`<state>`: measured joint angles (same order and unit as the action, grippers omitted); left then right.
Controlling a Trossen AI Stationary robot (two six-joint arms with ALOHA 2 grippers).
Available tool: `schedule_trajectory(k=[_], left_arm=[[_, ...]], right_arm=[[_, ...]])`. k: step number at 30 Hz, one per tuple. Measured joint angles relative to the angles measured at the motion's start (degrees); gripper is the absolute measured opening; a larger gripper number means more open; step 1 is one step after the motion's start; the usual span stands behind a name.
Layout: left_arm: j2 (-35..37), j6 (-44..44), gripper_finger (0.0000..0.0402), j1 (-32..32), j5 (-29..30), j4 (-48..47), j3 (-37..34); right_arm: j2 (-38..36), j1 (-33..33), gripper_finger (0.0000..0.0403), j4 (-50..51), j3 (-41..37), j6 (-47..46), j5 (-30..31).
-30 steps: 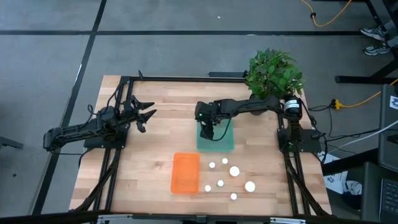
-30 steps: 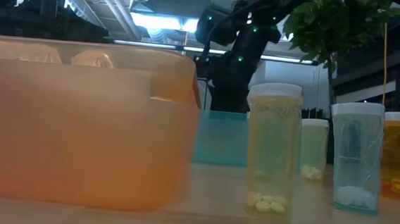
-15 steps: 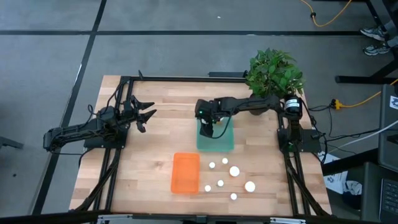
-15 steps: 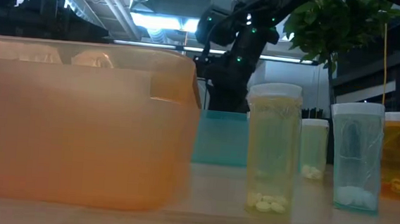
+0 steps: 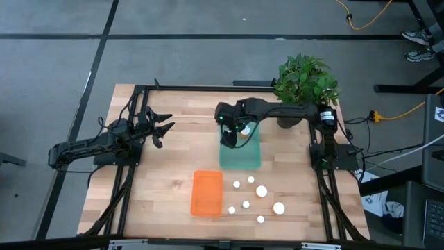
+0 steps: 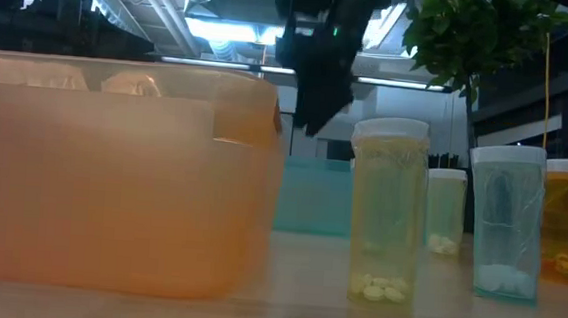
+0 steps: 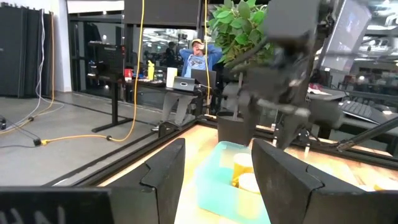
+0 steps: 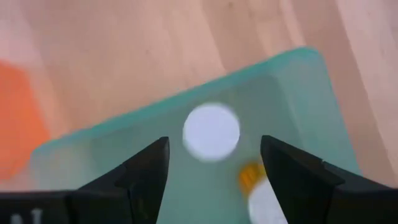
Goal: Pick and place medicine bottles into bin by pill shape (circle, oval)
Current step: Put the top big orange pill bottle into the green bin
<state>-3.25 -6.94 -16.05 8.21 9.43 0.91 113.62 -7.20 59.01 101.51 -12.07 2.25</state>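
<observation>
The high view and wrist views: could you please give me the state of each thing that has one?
Right gripper: open, empty, above the teal bin.
Left gripper: open, idle at table's left.
Translucent teal plastic bin: holds two bottles, both upright.
Orange plastic bin: empty.
Seven white-capped bottles: upright on the table.

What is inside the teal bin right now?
The teal bin holds two bottles: both upright, side by side. The open right gripper hangs above. Its pill shapes cannot be seen.

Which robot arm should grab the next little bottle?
Probably the right. Its open gripper hangs over the teal bin, close to the bottles on the table. The left gripper waits far across the table.
</observation>
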Motion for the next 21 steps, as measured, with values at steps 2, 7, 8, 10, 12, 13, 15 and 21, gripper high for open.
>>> schedule_trajectory(k=[2, 7, 8, 10, 12, 13, 15, 21], left_arm=[[0.0, 0.0, 0.0177, 0.0, 0.0, -0.1, 0.0], [0.0, 0.0, 0.0177, 0.0, 0.0, -1.4, 0.0], [0.0, 0.0, 0.0177, 0.0, 0.0, -1.4, 0.0], [0.0, 0.0, 0.0177, 0.0, 0.0, -1.4, 0.0], [0.0, -0.2, 0.0177, 0.0, 0.0, -1.3, 0.0], [0.0, -0.2, 0.0177, 0.0, 0.0, -1.3, 0.0], [0.0, -0.2, 0.0177, 0.0, 0.0, -1.3, 0.0], [-0.1, -0.2, 0.0177, 0.0, 0.0, -1.4, 0.0]], right_arm=[[0.0, 1.5, 0.0255, 5.8, 4.2, -1.2, 0.1], [-0.1, 7.1, 0.0255, 21.6, 13.0, -2.5, 7.3], [-0.3, 8.5, 0.0255, 24.7, 14.2, -2.9, 8.6], [-0.8, 11.2, 0.0255, 31.2, 15.7, -3.4, 9.2], [-2.2, 13.8, 0.0255, 30.5, 14.6, -3.0, 7.9], [-3.4, 15.1, 0.0255, 30.4, 13.5, -2.6, 5.7], [-5.8, 17.4, 0.0255, 31.2, 11.6, -2.7, 2.0], [-16.7, 24.1, 0.0255, 30.3, -1.9, -8.3, 2.6]])
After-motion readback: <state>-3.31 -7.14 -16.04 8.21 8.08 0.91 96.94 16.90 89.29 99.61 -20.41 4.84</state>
